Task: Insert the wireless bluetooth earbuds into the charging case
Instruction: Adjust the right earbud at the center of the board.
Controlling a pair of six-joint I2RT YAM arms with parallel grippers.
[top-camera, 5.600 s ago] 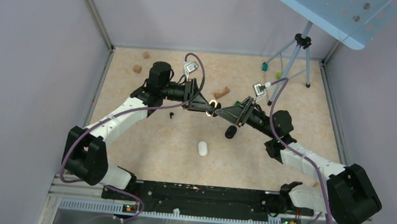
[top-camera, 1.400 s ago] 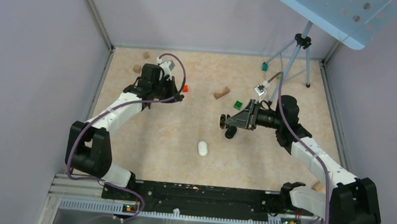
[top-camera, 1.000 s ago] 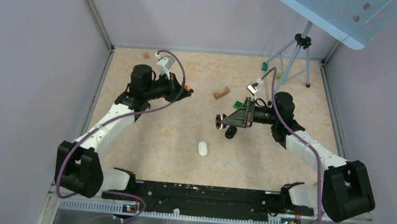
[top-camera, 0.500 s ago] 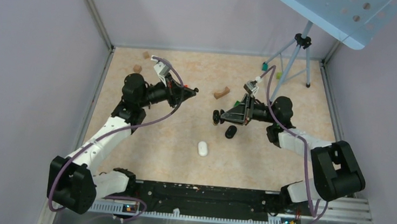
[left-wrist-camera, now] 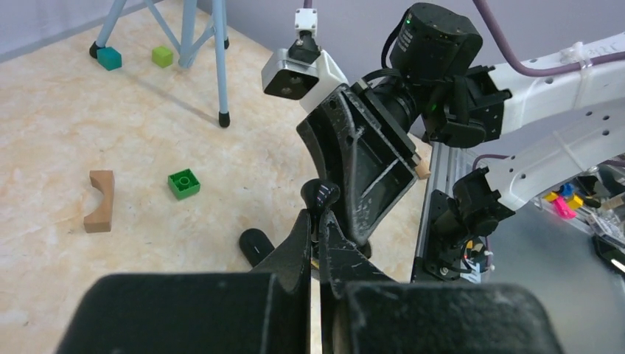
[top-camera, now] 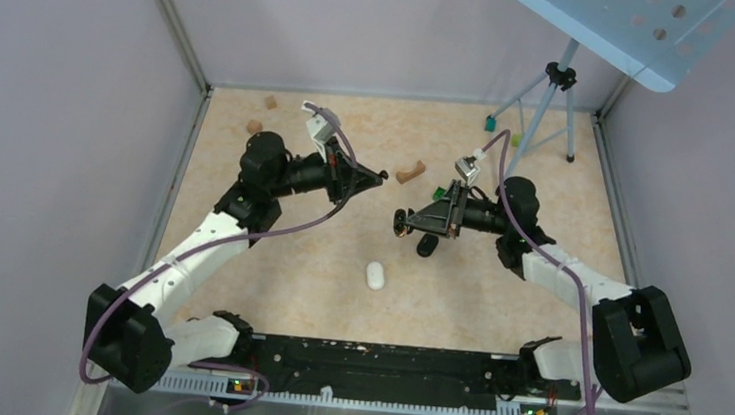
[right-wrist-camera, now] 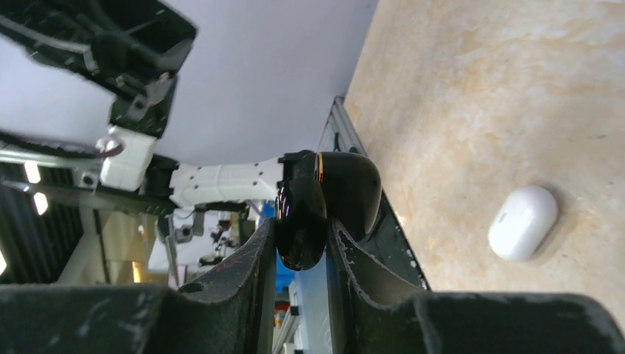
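Note:
My left gripper (top-camera: 378, 176) is shut on a small black earbud (left-wrist-camera: 321, 195) held at its fingertips (left-wrist-camera: 302, 225), above the table. My right gripper (top-camera: 402, 221) is shut on the black charging case (right-wrist-camera: 324, 203), a glossy oval with a gold rim that is also visible from above (top-camera: 401, 218). The two gripper tips face each other, a short gap apart, over the middle of the table. A black oval piece (top-camera: 426, 245) lies on the table under the right gripper; it also shows in the left wrist view (left-wrist-camera: 254, 245).
A white oval case (top-camera: 375, 274) lies nearer the front. A brown arch block (top-camera: 409, 172) and a green brick (top-camera: 440, 192) lie behind the grippers. A tripod (top-camera: 544, 93) stands back right beside small cubes (top-camera: 490, 124). Brown cubes (top-camera: 254, 127) lie back left.
My left arm swung from the back left toward the middle, bringing the earbud near the case. My right gripper shifted slightly left with the case.

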